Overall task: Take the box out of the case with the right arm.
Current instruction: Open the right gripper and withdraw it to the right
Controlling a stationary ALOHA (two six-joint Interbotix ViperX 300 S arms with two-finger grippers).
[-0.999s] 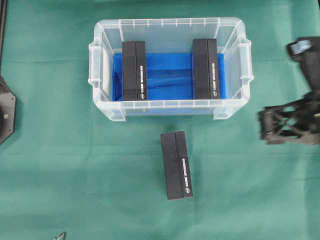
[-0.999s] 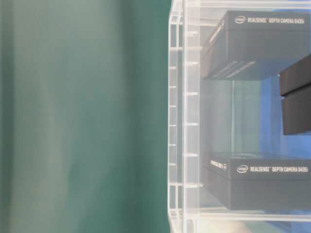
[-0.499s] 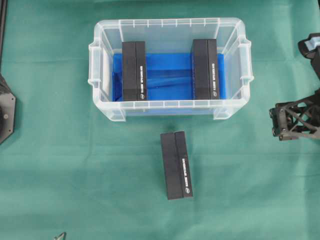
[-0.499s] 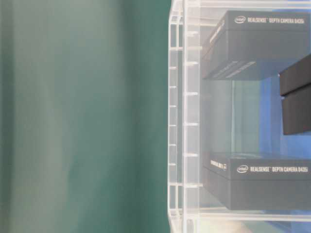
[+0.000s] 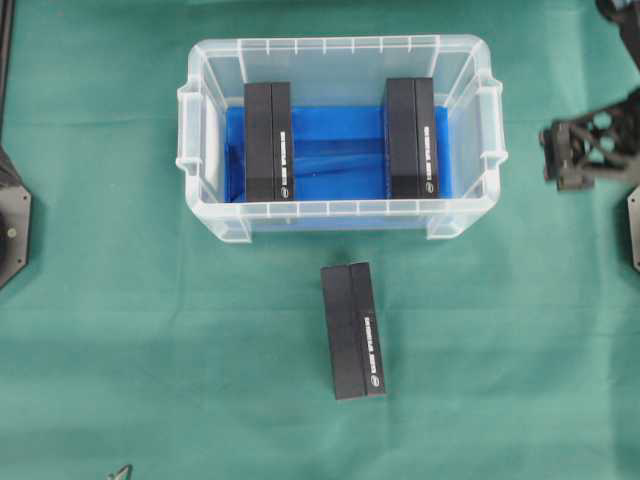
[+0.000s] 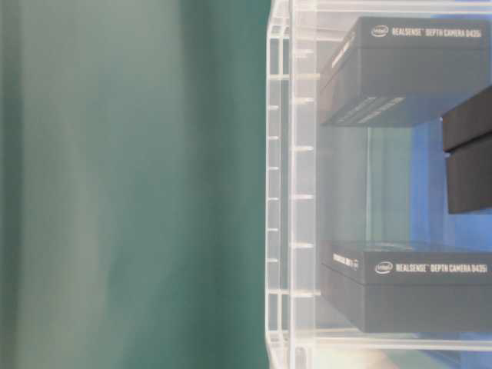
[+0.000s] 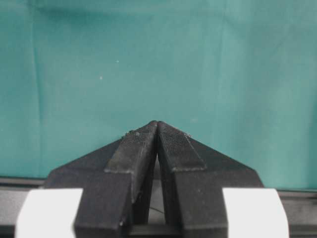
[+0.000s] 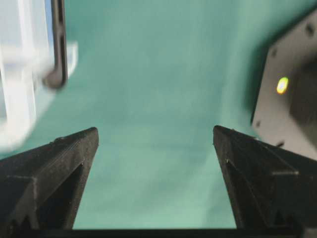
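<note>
Case [image 5: 340, 52] sits mid-table on the green cloth [image 5: 150, 330], two black boxes standing inside on the blue floor: left box [image 5: 268, 141] and right box [image 5: 412, 138], well apart. A third box [image 5: 353, 329] lies outside, just below the case's near wall. Your right claw [image 5: 585, 150] hangs off to the right of the case, beside its handle, spread wide and empty; the wrist view shows only cloth between the fingers [image 8: 59, 168]. Left claw [image 7: 157, 130] is pressed together over bare cloth, holding nothing. Judgement: a box is already out, two remain. Risks from here: coming in low from the side, you'd clip the rim or handle and shove the light case. The right box stands close to the end wall, so one finger may jam between box and wall. The smooth, narrow box could slip or tilt if pinched off-centre, and could drag the case up if it catches the rim.
</note>
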